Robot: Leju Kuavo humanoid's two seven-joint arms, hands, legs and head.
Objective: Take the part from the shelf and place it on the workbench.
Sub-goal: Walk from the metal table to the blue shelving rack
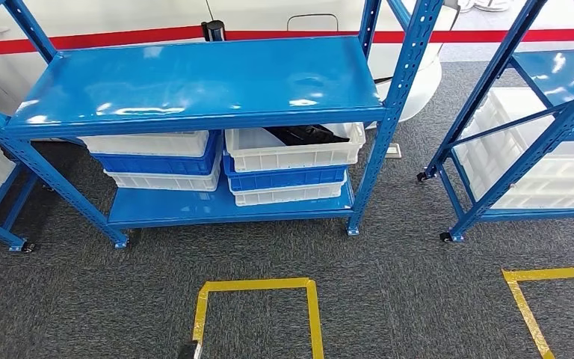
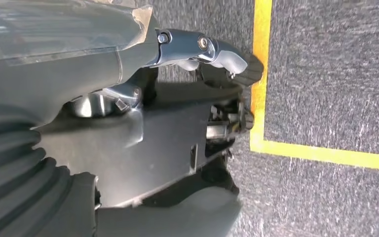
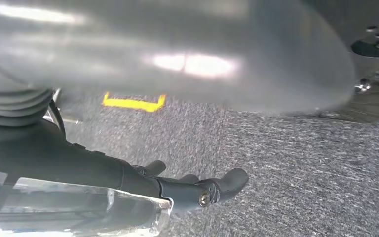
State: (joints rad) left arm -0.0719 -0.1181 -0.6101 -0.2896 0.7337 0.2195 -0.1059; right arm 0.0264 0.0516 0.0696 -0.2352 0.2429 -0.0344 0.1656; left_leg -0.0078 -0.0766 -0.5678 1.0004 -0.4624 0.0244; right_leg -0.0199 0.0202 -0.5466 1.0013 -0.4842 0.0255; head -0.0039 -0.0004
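Left hand (image 2: 217,74) hangs over grey carpet, holding nothing, fingers apart; right hand (image 3: 197,190) likewise empty. Black part (image 1: 306,134) lies in top white plastic bin (image 1: 269,158), right end of blue metal shelf's (image 1: 194,82) lower level. Risk: top shelf overhang blocks reach, hand clips edge.

**Occlusions and cut-offs**

Black part (image 1: 306,134) in the top white bin (image 1: 293,153): rear tucked under the blue shelf (image 1: 194,82), shape unclear. Second rack (image 1: 523,134) cut by the head view's right edge. Left hand (image 2: 227,59): fingertips in view, open and empty. Right hand (image 3: 197,187): fingers in view; a blurred grey mass lies across much of that view.
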